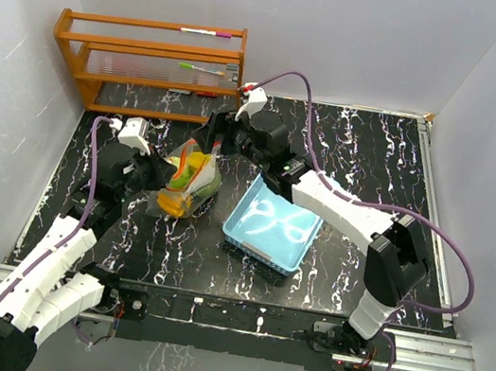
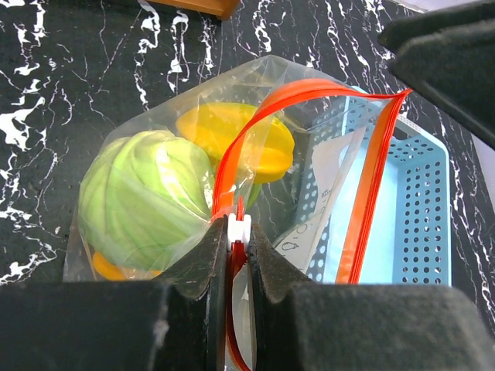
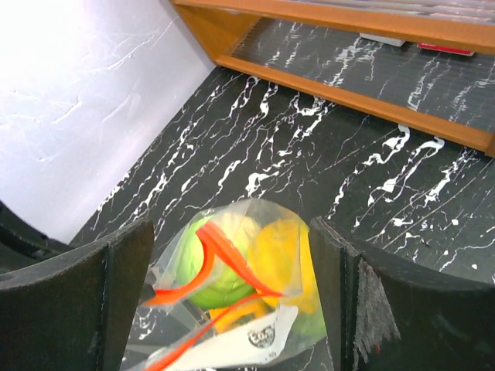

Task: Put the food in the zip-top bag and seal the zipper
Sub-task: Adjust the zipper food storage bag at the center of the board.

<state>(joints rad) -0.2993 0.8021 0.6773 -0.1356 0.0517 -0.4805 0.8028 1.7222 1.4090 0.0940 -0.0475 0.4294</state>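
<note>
A: So, where's the zip-top bag (image 1: 190,175)?
B: On the surface (image 1: 368,159), just left of the light blue tray (image 1: 274,229), nearer the arms than the wooden rack (image 1: 149,62).
A: Food?
B: Inside the bag: green round one (image 2: 143,201), yellow piece (image 2: 232,139) behind it, orange piece (image 2: 108,267) tucked underneath.
A: Left gripper (image 2: 238,239)?
B: Jaws pinched narrow on the zipper (image 2: 363,209), at one end of the mouth, right at a small white tab (image 2: 238,228) on the strip.
A: Sealed?
B: No, the two red strips bow well apart and the mouth is open. The tray's mesh wall shows through the clear plastic in the left wrist view.
A: Right gripper (image 3: 232,294)?
B: Over the bag's far end, jaws wide, one finger either side of it. Can't tell if either touches the plastic.
</note>
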